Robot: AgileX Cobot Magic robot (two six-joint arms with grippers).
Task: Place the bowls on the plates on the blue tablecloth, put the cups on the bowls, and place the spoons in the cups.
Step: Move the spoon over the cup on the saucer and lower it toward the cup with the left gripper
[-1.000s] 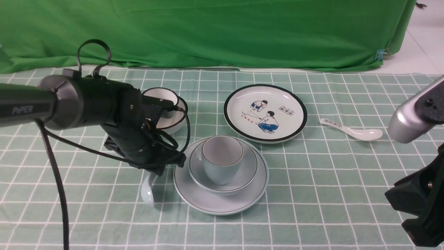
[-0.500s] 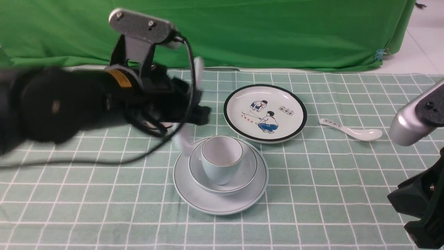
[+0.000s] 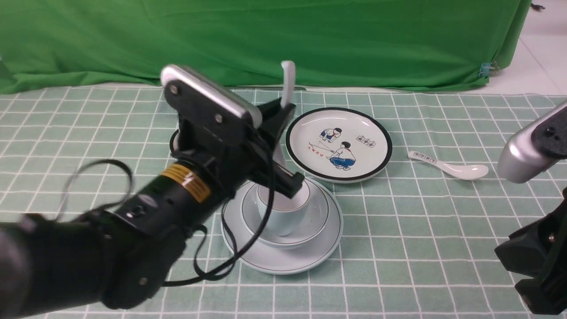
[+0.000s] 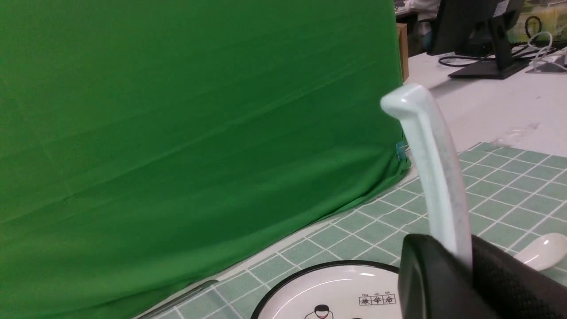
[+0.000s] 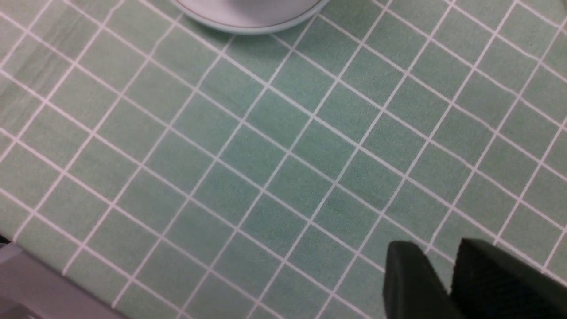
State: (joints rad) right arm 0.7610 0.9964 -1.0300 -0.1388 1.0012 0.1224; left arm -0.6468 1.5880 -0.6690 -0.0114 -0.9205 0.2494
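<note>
Your left gripper (image 3: 281,148) is closed on the plain white spoon (image 3: 288,84) and holds it almost upright, with the handle pointing up and the scoop end down. The scoop end hangs just above the pale blue cup (image 3: 283,212), toward its far side. From the front view you cannot tell if it is already inside the rim.

The cup stands in the pale blue bowl (image 3: 316,217). The bowl sits on the pale blue plate (image 3: 283,261), around the middle of the blue tablecloth (image 3: 398,230) and a little toward the near edge. So this stack needs only its spoon, and that is the step in hand.

For the next move, I think you must bring the scoop end over the middle of the cup mouth and lower it slowly. Open the jaws only when the spoon leans on the rim. The cup is small and light, so a push from the side may tip it.

The white plate with cartoon children (image 3: 372,133) lies just beyond the stack, toward the far edge, and it is bare. The printed spoon (image 3: 447,165) lies flat near the right edge.

Your right gripper (image 5: 438,266) is raised at the near right corner. Its jaws are almost together and hold nothing.
</note>
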